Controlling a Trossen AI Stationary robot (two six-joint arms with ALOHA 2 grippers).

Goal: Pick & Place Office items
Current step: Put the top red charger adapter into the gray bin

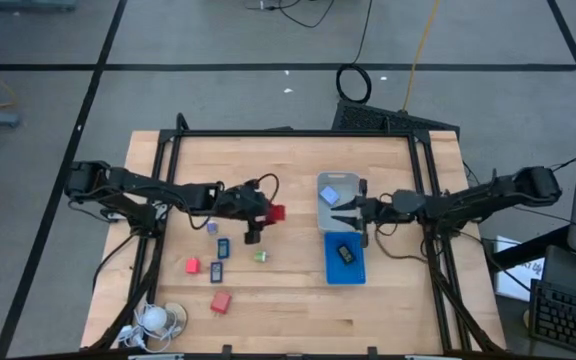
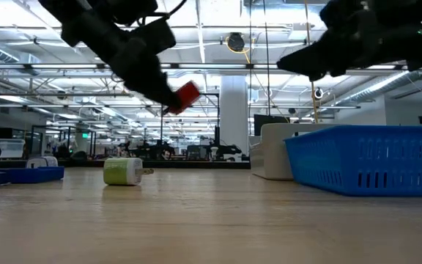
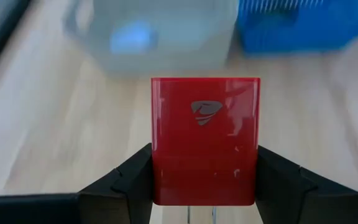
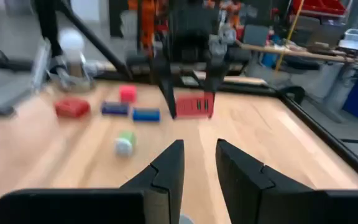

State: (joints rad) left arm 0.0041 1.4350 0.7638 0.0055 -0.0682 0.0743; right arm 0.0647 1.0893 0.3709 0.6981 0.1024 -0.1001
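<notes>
My left gripper (image 1: 266, 214) is shut on a red block (image 3: 205, 134) above the table's middle, left of the clear tray (image 1: 353, 183). The block also shows in the low view (image 2: 185, 96). My right gripper (image 1: 348, 212) is open and empty over the clear tray, which holds a light-blue cube (image 1: 329, 196). Its fingers (image 4: 166, 168) point at the left gripper. On the table lie two red blocks (image 1: 192, 265) (image 1: 220, 301), two dark blue pieces (image 1: 223, 246) (image 1: 216, 270), a green bit (image 1: 261, 256) and a small bluish piece (image 1: 211, 227). My left gripper pinches the red block between its two fingers (image 3: 132, 180), on the block's two opposite side faces (image 3: 160, 180) at the end nearest the wrist. The fingers come from the table's left, slanting down. The block sticks out past the fingertips, tilted and lifted clear of the table.
A blue tray (image 1: 333, 272) with a dark piece (image 1: 345, 253) in it lies just nearer than the clear tray. A white coiled-cord thing (image 1: 158, 318) lies at the near left corner. Black frame rails (image 1: 163, 170) run along the table's left, right and far sides.
</notes>
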